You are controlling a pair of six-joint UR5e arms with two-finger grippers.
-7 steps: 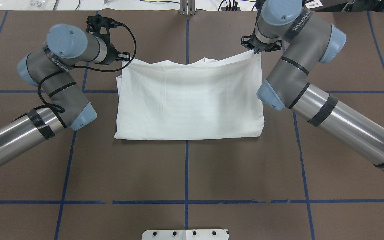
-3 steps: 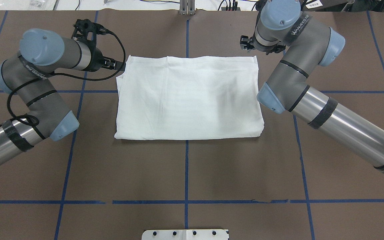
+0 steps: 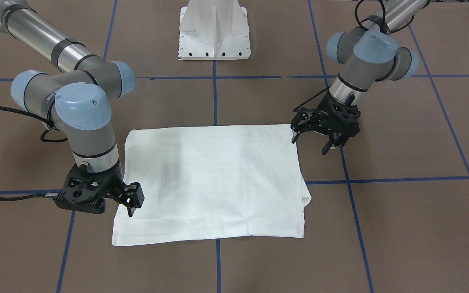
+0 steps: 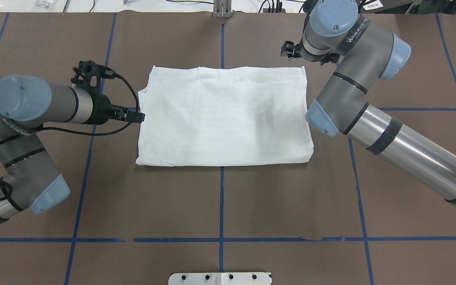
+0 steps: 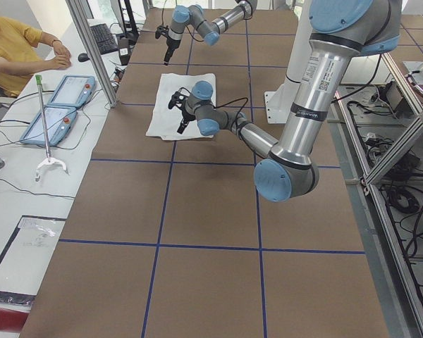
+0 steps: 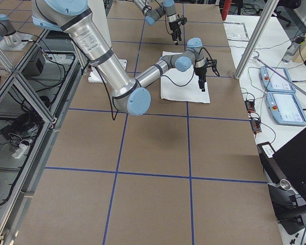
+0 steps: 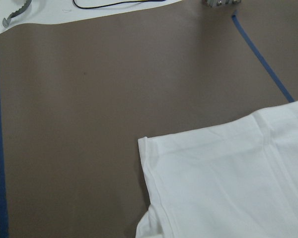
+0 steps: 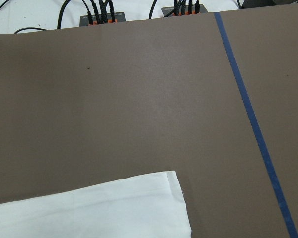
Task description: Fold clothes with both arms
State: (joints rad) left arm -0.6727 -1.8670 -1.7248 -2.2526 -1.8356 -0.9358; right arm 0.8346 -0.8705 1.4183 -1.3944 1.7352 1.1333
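Note:
The white shirt [image 4: 224,116] lies flat on the brown table, folded into a rectangle [image 3: 210,179]. My left gripper [image 4: 141,117] is at the middle of the shirt's left edge, low over the table; the front view shows it open [image 3: 310,145] and empty. Beyond the shirt's far right corner my right gripper [image 4: 286,50] sits mostly hidden under its wrist. Seen from the front it hovers open [image 3: 133,203] over that corner, holding nothing. Each wrist view shows only a shirt corner [image 7: 228,183] [image 8: 89,213], no fingers.
The white pedestal base [image 3: 214,32] stands at the table's near edge. Blue tape lines [image 4: 221,198] grid the brown surface. Cables and plugs [image 4: 271,6] run along the far edge. A seated person [image 5: 14,49] and two teach pendants [image 5: 63,98] are at a side desk.
Both grippers have let go of the shirt's far edge, and it has dropped flat. The left arm has swung back along the shirt's left edge; the right gripper has barely moved.

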